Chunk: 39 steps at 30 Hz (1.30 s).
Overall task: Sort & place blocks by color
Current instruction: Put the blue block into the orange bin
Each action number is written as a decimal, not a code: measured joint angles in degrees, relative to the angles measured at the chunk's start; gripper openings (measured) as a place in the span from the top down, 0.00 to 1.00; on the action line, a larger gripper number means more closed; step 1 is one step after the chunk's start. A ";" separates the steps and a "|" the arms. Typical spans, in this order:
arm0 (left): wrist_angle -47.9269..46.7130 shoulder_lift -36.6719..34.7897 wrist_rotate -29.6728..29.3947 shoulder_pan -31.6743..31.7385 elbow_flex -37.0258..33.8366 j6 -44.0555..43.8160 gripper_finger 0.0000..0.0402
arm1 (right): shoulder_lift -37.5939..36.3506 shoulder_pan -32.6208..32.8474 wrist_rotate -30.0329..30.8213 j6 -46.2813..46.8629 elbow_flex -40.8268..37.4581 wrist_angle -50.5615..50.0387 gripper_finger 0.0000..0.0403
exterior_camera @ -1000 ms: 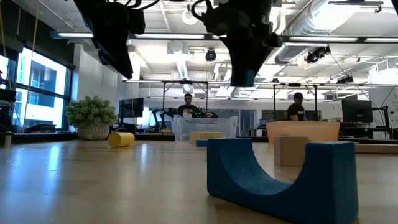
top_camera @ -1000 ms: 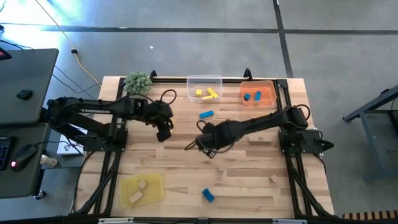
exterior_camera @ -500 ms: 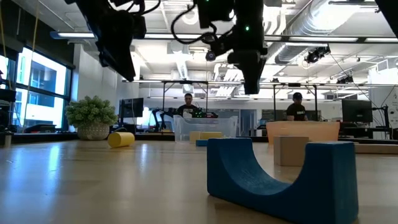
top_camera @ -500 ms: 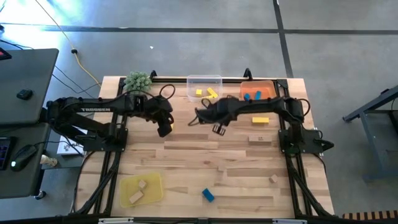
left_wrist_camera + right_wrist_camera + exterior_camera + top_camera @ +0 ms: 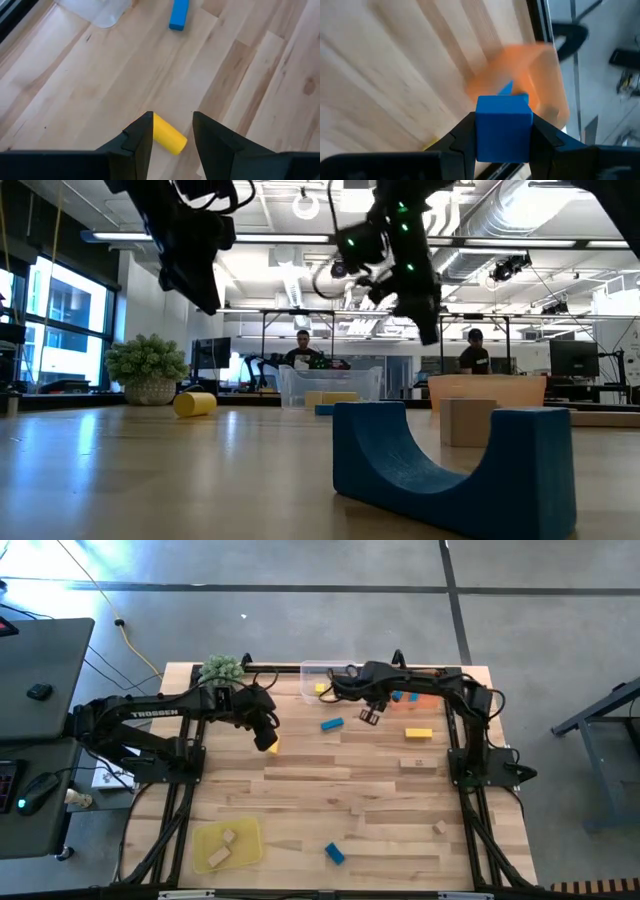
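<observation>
We see the right gripper (image 5: pixel 502 131) up off the table near the far edge, pinching a blue cube (image 5: pixel 503 127) btwn its fingers, w/ the orange tray (image 5: pixel 540 85) just beyond it. The left gripper (image 5: pixel 172 131) hangs over the far-left part of the table, fingers spread, a yellow cylinder block (image 5: pixel 169 134) lying on the wood btwn them, not gripped. On the table we also count a blue bar (image 5: pixel 332 724), a yellow bar (image 5: pixel 419 733), a blue arch block (image 5: pixel 455 470) near the front edge, and wood blocks in the yellow tray (image 5: pixel 208 852).
</observation>
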 joint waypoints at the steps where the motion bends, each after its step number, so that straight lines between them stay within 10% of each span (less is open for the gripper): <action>1: 0.02 0.00 0.00 0.38 0.00 0.01 0.68 | -0.94 -0.97 -0.02 0.10 -2.18 0.97 0.74; 17: 2.68 0.00 -0.02 5.51 0.00 -0.05 0.68 | -16.31 -18.18 -8.72 -1.65 -25.05 25.42 0.74; 39: 3.54 0.00 -0.02 6.15 0.00 -0.55 0.68 | -16.66 -39.38 -30.05 -4.64 -33.07 36.95 0.74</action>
